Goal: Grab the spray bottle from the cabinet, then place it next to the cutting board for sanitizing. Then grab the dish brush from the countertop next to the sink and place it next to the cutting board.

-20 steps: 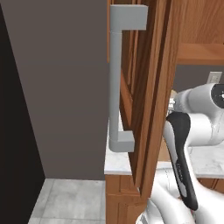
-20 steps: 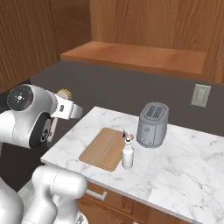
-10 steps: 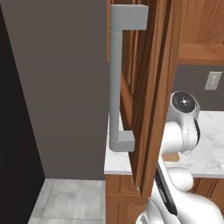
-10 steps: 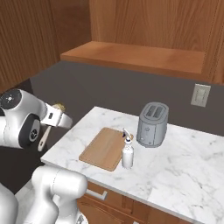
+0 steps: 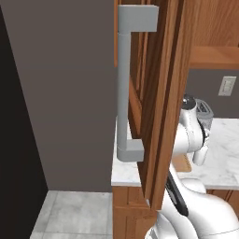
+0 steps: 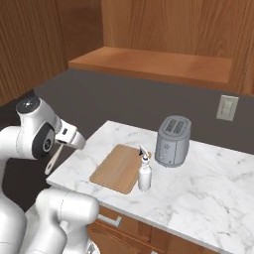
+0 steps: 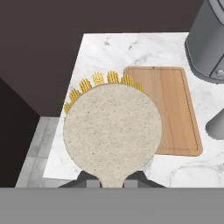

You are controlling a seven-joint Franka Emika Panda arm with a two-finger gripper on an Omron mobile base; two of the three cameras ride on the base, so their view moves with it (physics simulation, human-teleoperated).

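My gripper [image 7: 111, 181] is shut on the dish brush [image 7: 111, 131], whose pale round disc faces the hand camera with yellow bristles fringing its far edge. In the right base view the brush's thin whitish handle [image 6: 52, 160] hangs down-left from the hand, just off the left end of the countertop [image 6: 208, 198]. Beyond the brush lies the tan cutting board [image 7: 168, 109] [image 6: 119, 168]. Upright at the board's right corner stands the spray bottle [image 6: 144, 173]. The cabinet [image 5: 163, 93] door stands open close in the left base view.
A silver toaster [image 6: 172, 141] stands behind the spray bottle, also at the hand view's top right [image 7: 210, 39]. The cabinet door's grey bar handle [image 5: 123, 93] juts out near the arm. A wall outlet [image 6: 227, 107] is on the dark backsplash. Grey floor lies left of the counter.
The arm has brought the brush down a little, still near the counter's left end. The board, bottle and toaster have not moved.
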